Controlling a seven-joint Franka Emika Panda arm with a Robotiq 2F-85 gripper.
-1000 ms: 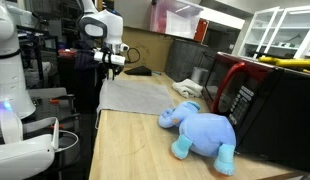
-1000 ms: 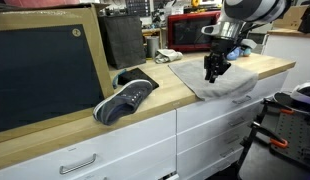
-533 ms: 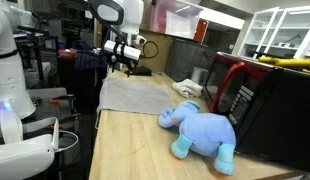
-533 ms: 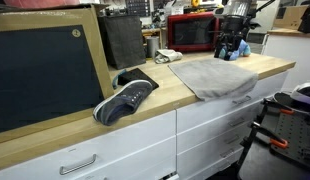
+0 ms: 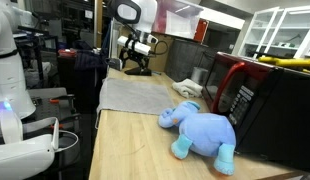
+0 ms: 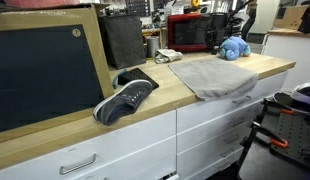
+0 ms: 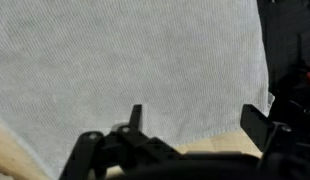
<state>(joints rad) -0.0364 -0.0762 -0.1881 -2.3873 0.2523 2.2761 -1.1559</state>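
A grey cloth (image 5: 135, 96) (image 6: 211, 75) lies spread flat on the wooden counter (image 5: 130, 150). My gripper (image 5: 136, 58) hangs in the air above the cloth's far end, close to a dark shoe (image 5: 138, 71). In the wrist view the cloth (image 7: 125, 60) fills most of the picture, with a strip of bare counter (image 7: 213, 146) at its edge. There the gripper (image 7: 195, 112) is open, its two fingers wide apart with nothing between them. A blue plush elephant (image 5: 201, 131) (image 6: 233, 48) lies beside the cloth.
A red-and-black microwave (image 5: 240, 90) (image 6: 191, 33) stands behind the plush. The shoe (image 6: 125, 98) sits by a large framed black board (image 6: 45, 75) leaning on the counter. White drawers (image 6: 125, 145) run below the countertop.
The gripper has opened and let go of the cloth. The arm has risen off the cloth and drawn back toward its far end.
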